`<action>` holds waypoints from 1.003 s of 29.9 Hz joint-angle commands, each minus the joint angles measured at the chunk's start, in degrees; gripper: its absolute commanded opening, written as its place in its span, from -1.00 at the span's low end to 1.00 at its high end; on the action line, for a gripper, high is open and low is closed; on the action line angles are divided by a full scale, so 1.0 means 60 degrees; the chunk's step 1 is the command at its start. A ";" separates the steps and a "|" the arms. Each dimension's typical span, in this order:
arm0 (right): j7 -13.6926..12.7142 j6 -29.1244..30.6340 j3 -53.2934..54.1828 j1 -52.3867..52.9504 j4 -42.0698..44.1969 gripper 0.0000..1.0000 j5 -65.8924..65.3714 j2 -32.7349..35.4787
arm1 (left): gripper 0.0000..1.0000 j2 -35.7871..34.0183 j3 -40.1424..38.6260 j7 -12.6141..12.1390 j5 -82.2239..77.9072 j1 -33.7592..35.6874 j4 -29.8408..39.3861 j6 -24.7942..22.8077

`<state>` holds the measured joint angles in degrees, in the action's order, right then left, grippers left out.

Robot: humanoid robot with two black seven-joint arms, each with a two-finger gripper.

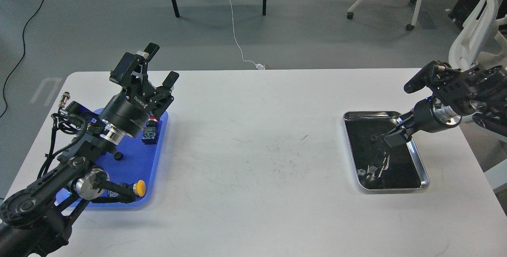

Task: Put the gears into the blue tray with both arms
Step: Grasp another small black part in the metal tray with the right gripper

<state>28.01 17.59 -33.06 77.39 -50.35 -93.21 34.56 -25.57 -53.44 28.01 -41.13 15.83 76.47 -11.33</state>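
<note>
Head view only, looking down on a white table (253, 150) with grey floor, chair legs and a white cable across the top of the frame.

At left of frame: blue tray (136, 162), flat on the table, partly covered by the left arm. On its bare blue surface, one small black gear (117, 156), just below the arm's wrist, lying apart from everything else. Near the tray's upper right edge, a push-button switch with black and red parts (150, 132), half hidden behind the wrist. At the tray's lower edge, a yellow-capped push-button (139, 188).

Left gripper (158, 67), raised above the tray's upper part, fingers spread wide with clear air between them, nothing held.

At right of frame: silver-rimmed tray (423, 172) with a dark glossy floor, mirroring the arm above it. Right gripper (386, 138), reaching in from the right edge and down into the upper half of this tray. Fingers dark against the dark floor, so impossible to say whether parted or closed. A small dark round item (373, 139) at the fingertips, possibly a gear, too small to confirm, contact unclear.

Centre of the table: faint scuff marks only.
</note>
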 commanded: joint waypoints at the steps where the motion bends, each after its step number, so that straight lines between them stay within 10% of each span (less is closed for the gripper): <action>1: -0.0002 -0.0383 -0.0115 -0.0212 0.0379 0.54 0.0022 -0.0310 | 0.96 -0.0001 0.0001 -0.0002 0.0000 -0.0001 -0.0001 -0.0001; 30: -0.0002 -0.0427 -0.0101 -0.0988 0.1375 0.14 0.0198 -0.1336 | 0.96 -0.0118 -0.0043 -0.0002 0.0000 -0.0089 0.0029 -0.0015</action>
<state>28.00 15.02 -33.68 71.76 -42.53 -92.15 26.96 -26.25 -53.73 28.00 -41.13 15.33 76.66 -11.34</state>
